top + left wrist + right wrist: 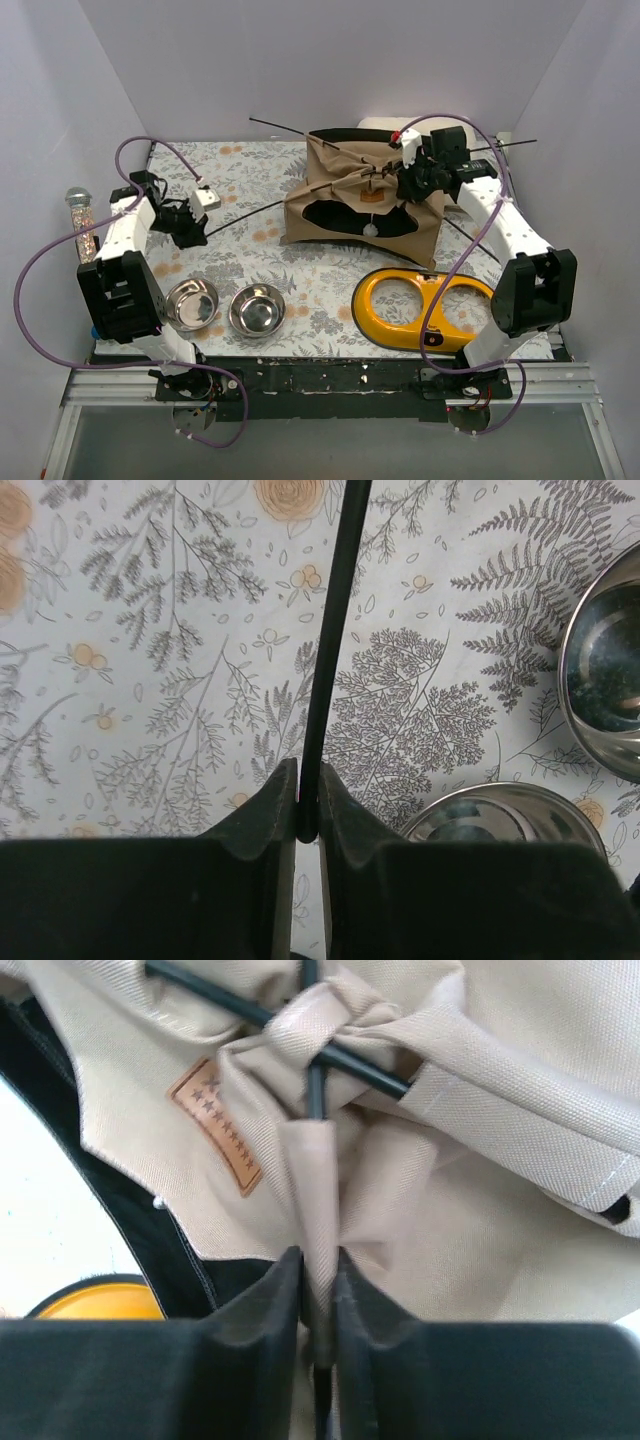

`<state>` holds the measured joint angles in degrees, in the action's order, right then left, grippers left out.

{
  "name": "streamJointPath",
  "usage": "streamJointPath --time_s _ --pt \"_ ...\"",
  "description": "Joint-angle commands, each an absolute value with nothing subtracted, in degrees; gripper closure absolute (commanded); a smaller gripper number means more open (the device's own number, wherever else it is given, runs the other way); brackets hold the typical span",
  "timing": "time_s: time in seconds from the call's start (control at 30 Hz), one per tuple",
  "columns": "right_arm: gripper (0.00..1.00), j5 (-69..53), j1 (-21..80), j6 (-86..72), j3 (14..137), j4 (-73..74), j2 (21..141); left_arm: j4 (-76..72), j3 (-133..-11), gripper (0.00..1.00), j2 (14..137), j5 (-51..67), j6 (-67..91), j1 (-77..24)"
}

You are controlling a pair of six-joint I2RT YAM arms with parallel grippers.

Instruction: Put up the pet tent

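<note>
The left gripper (308, 785) was pressed together on a thin black rod (335, 630), low over the flowered table (150, 680), with steel bowls (610, 670) just beside it. The right gripper (320, 1270) pinched a tan fold of the tent (360, 200), below the knot where the rods crossed. The tent sat slumped near the back middle of the table, not yet raised. It looked like the pole-spreading step. Next, the left rod wanted drawing outward to tighten the cloth. Room lay open leftward, though the side wall was near and the yellow bowl stand (420, 305) crowded the front.
</note>
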<state>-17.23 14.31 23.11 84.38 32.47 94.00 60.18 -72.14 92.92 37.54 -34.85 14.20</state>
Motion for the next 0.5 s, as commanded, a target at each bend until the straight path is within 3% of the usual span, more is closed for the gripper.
streamJointPath --time_s 0.0,0.07,0.1,0.47 --pt "0.56 -27.32 14.94 21.62 81.92 27.25 88.68 62.49 -78.30 1.00 90.71 47.18 -30.86 14.50" --pt "0.24 -29.61 16.08 22.06 81.82 27.68 88.51 62.23 -79.27 1.00 89.39 50.26 -28.48 14.33" --pt "0.15 -30.49 16.43 22.67 82.26 28.21 88.42 62.23 -79.28 1.00 88.78 50.97 -28.48 14.33" --pt "0.09 -36.12 17.57 37.51 105.88 44.89 90.08 56.52 -75.41 1.00 81.31 52.73 -26.37 14.33"
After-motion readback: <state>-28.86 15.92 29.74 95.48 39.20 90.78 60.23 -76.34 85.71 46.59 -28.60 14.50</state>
